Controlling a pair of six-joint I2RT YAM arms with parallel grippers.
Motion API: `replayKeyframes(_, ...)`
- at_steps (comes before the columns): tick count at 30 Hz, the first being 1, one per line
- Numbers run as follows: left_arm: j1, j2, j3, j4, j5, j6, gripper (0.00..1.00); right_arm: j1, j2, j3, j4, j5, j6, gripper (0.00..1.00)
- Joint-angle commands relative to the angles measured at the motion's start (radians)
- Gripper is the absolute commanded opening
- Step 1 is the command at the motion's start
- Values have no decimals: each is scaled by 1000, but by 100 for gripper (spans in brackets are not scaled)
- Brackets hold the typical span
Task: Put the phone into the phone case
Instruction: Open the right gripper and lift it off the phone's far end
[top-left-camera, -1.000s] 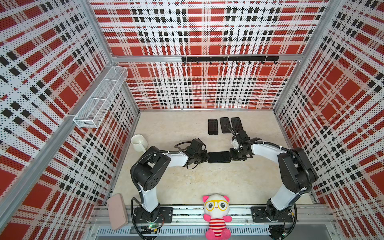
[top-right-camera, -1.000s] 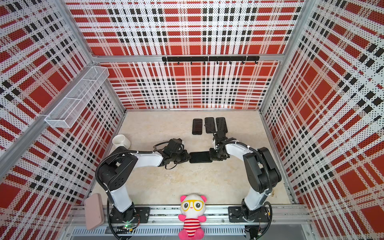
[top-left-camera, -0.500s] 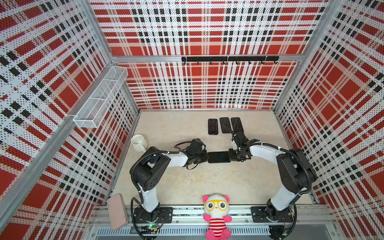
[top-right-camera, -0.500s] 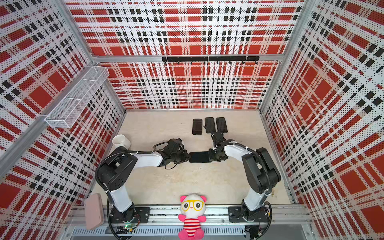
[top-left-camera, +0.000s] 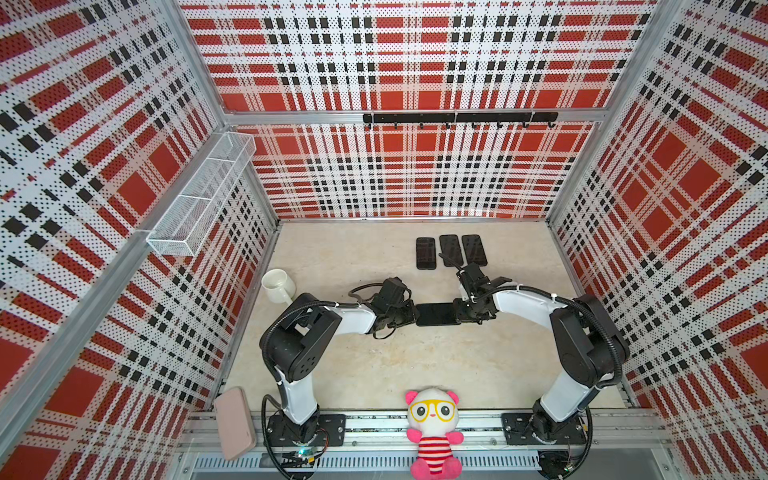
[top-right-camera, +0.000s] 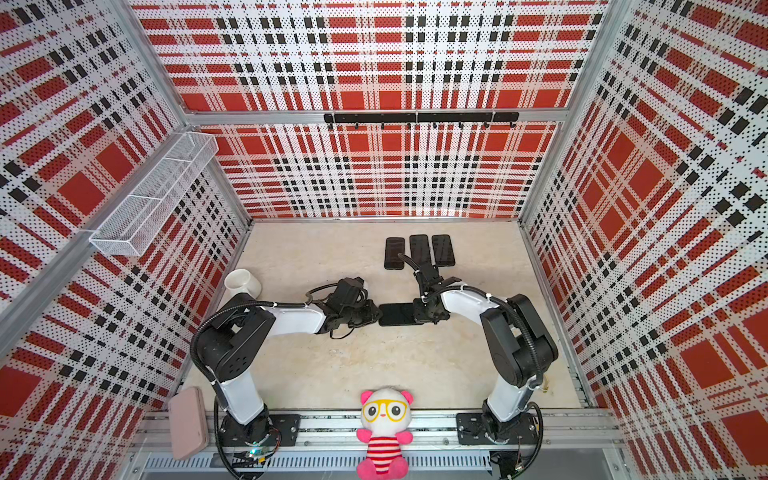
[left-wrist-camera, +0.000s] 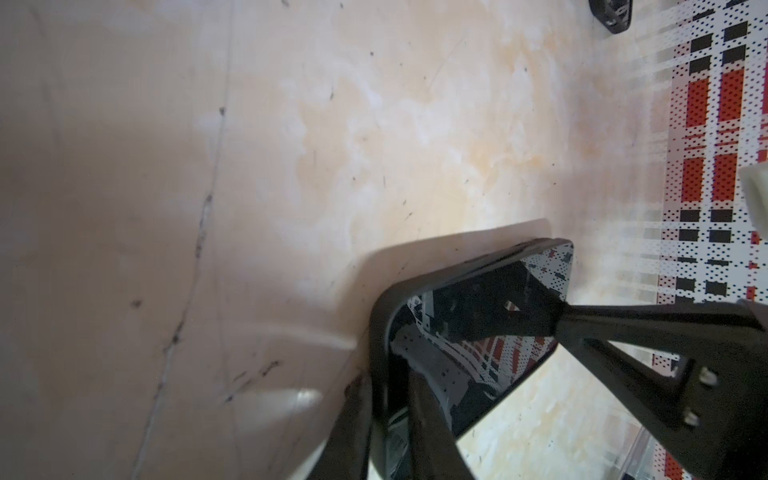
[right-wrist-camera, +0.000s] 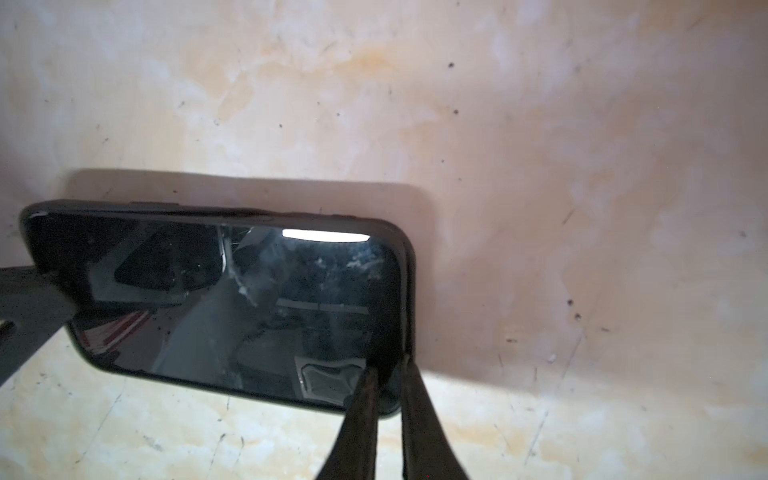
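Red, black and white plaid perforated walls (top-left-camera: 395, 174) box in a beige marbled tabletop (top-left-camera: 374, 365). Two white-and-black arms rise from the front rail, the left arm (top-left-camera: 353, 322) and the right arm (top-left-camera: 523, 305), and bend inward to meet at the middle of the table. A white wire-mesh basket (top-left-camera: 199, 199) hangs on the left wall and a black hook rail (top-left-camera: 457, 117) runs along the back wall. A pink-and-white plush panda with yellow glasses (top-left-camera: 432, 428) sits at the front rail, a flat pink rounded pad (top-left-camera: 233, 422) leans at the front left corner, and a white ceramic mug (top-left-camera: 276, 284) stands near the left wall. Three dark flat slabs (top-left-camera: 450, 247) lie side by side toward the back. The glossy black-screened phone (top-left-camera: 436, 314) lies flat, screen up, crosswise at the table's centre, framed by the matte black phone case (right-wrist-camera: 405, 270); whether every corner is seated cannot be told. The left gripper (left-wrist-camera: 384, 374) is narrowed to a slit at the left end, one finger on the glass and one outside, the case's end wall pinched between them. The right gripper (right-wrist-camera: 390, 365) clamps the right end wall likewise, near a corner.
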Motion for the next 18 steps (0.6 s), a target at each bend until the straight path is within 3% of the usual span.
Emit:
replayKeyframes(1,-8,-29,-19,-23,19,32,23,49,42,-31,-153,-55,-29,17)
replayKeyframes(7,21,-57,0,-50,15,66,32,15,-70,79,-254,5,-66,30)
replayKeyframes(15,24,-119,12,-87,-20,71,60,-47,-148,187,-314,-16,-174,43)
replayKeyframes(18,7,-135,0,-97,-41,62,65,-68,-130,243,-331,-18,-238,43)
